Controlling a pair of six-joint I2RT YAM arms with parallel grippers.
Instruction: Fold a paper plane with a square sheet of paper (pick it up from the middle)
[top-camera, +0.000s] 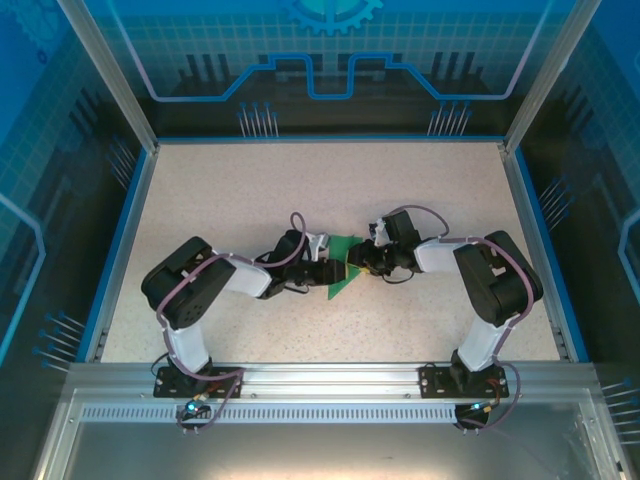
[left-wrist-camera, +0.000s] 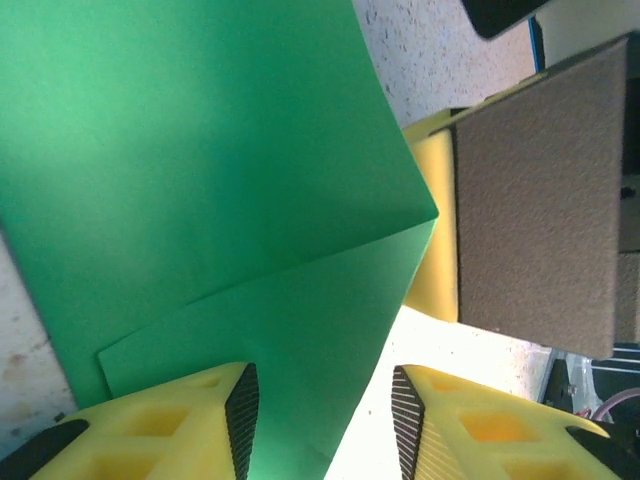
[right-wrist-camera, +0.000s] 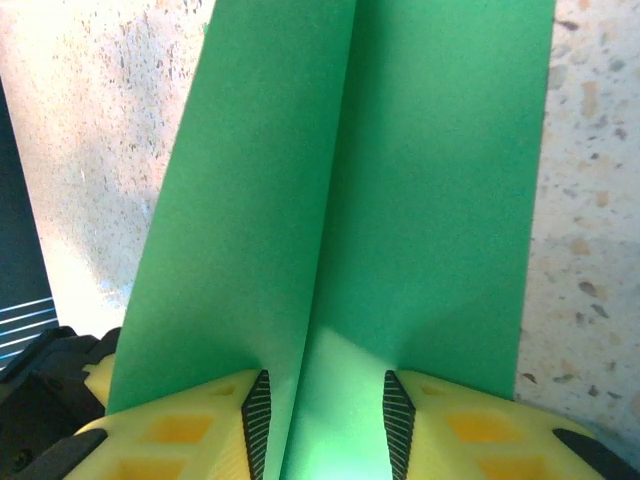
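Top edge cuts off the square sheet of paper.

Speckled beige table w/ blue rim, folded green paper sheet at ctr.

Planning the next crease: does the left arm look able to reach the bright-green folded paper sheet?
Probably yes: the left hand sits at the bright-green folded paper sheet, its edge between the spread fingers.

Speckled beige tabletop, blue border; aluminium posts; blue circuit-print panels; metal front rail.
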